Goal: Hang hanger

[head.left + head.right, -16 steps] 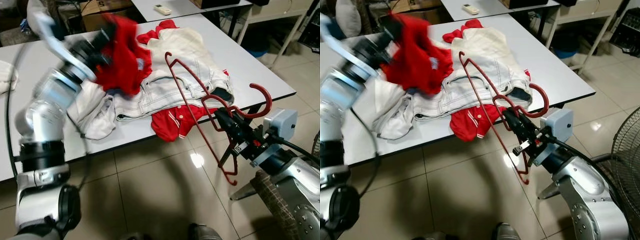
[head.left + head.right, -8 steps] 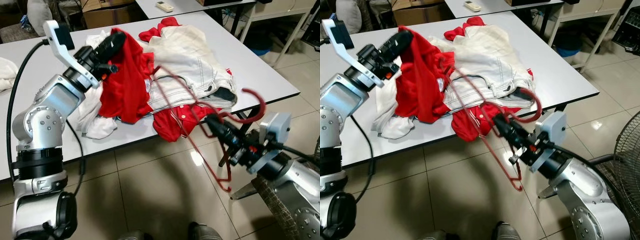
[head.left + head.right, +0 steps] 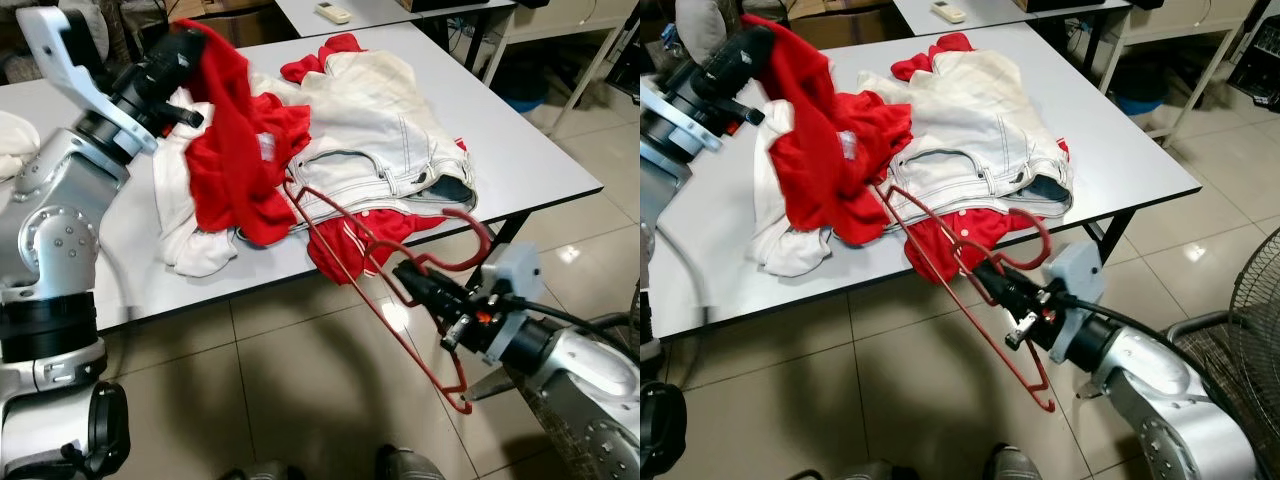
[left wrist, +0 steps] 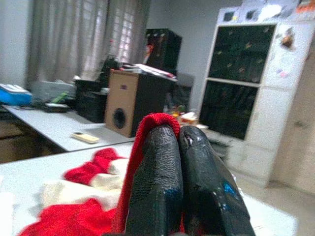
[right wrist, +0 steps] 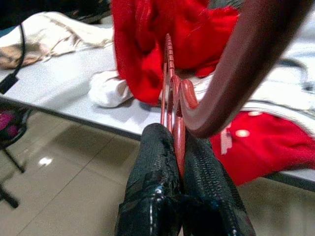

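Right gripper [image 3: 420, 283], fingers clamped at the neck of the red hanger [image 3: 375, 268], a light, stiff wire frame projecting past the desk [image 3: 530, 165] edge; left gripper [image 3: 185, 50] pinches a limp red garment [image 3: 235, 150] aloft.

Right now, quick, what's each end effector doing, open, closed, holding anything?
Left end effector: closed on the red garment, lifted above the table.
Right end effector: closed on the red hanger, off the table's front edge.

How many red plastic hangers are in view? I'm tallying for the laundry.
1: the red plastic hanger, clamped in the right gripper off the table edge. Others may hide under the clothes.
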### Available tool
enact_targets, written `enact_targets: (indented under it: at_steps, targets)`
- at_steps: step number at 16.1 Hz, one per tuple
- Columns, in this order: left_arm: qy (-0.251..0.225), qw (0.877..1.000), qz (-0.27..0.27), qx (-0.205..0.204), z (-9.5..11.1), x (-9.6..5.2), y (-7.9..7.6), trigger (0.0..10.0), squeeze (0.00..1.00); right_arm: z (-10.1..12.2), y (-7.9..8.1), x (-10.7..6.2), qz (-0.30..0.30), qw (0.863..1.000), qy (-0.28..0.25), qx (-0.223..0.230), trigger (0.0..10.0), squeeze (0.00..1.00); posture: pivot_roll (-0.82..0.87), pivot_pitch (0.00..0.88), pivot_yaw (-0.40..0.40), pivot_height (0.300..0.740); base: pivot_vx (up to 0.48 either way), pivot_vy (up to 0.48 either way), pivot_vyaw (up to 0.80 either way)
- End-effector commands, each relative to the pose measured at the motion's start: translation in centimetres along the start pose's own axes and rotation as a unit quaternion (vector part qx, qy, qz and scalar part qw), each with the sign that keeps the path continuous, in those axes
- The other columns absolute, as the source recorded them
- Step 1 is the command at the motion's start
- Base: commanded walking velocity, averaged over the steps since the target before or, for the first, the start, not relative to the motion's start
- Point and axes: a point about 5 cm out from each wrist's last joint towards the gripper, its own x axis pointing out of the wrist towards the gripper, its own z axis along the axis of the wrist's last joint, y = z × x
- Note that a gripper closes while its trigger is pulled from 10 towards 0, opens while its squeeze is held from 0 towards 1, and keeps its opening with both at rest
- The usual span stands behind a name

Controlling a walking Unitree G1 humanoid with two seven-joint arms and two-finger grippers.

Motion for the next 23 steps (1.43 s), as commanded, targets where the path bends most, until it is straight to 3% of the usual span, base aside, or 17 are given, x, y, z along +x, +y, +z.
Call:
enact_targets:
  at_steps: [1,3,6,10,16,17,18,20,21,22,23]
  targets:
    - [-0.007,1.000,-0.019,0.020,0.4,0.7,-0.8,0.0,0.00,0.2,0.2,0.2,0.009,1.000,0.003,-0.005,10.0,0.00,-0.08,0.091,0.088,0.740,0.000,0.000,0.00]
    - [0.006,0.995,-0.091,0.029,0.1,1.5,-2.9,0.0,0.00,0.2,0.5,0.9,0.021,1.000,0.003,-0.005,10.0,0.00,-0.08,0.092,0.095,0.740,0.000,0.000,0.00]
    - [0.013,0.988,-0.145,0.052,-0.1,2.2,-4.4,0.0,0.00,-0.2,0.2,2.1,0.024,0.999,0.026,-0.009,10.0,0.00,-0.07,0.089,0.100,0.740,0.000,0.000,0.00]
    - [-0.032,0.971,-0.233,0.035,2.7,2.0,-6.5,0.0,0.00,-1.3,-0.9,4.1,-0.022,0.997,0.067,0.011,10.0,0.00,-0.05,0.078,0.097,0.740,0.000,0.000,0.00]
    - [-0.032,0.972,-0.230,0.045,3.1,1.8,-6.4,0.0,0.00,-0.1,-1.1,7.4,-0.033,0.998,0.029,0.048,10.0,0.00,-0.04,0.085,0.100,0.740,0.000,0.000,0.00]
    - [-0.033,0.974,-0.219,0.046,3.0,1.8,-6.2,0.0,0.00,-0.1,-2.0,8.2,-0.067,0.995,0.029,0.065,10.0,0.00,-0.04,0.089,0.101,0.740,0.000,0.000,0.00]
    - [-0.047,0.980,-0.183,0.060,3.2,1.8,-5.2,0.0,0.00,0.4,-3.9,8.6,-0.127,0.989,0.026,0.073,10.0,0.00,-0.05,0.090,0.091,0.740,0.000,0.000,0.00]
    - [-0.084,0.987,-0.106,0.081,4.4,1.6,-2.9,0.0,0.00,2.3,-7.1,8.2,-0.216,0.975,-0.010,0.052,10.0,0.00,-0.05,0.091,0.079,0.740,0.000,0.000,0.00]
    - [-0.106,0.988,-0.015,0.113,5.5,0.8,-0.1,0.0,0.00,5.6,-9.2,7.3,-0.268,0.959,-0.091,0.025,10.0,0.00,-0.05,0.092,0.063,0.740,0.000,0.000,0.00]
    - [-0.124,0.978,0.097,0.137,6.0,-0.7,2.9,0.0,0.00,9.3,-10.2,6.2,-0.286,0.940,-0.184,0.006,10.0,0.00,-0.05,0.093,0.055,0.740,0.000,0.000,0.00]
    - [-0.127,0.975,0.119,0.135,6.0,-1.1,3.5,0.0,0.00,9.9,-10.2,6.0,-0.283,0.938,-0.198,0.008,10.0,0.00,-0.05,0.093,0.055,0.740,0.000,0.000,0.00]
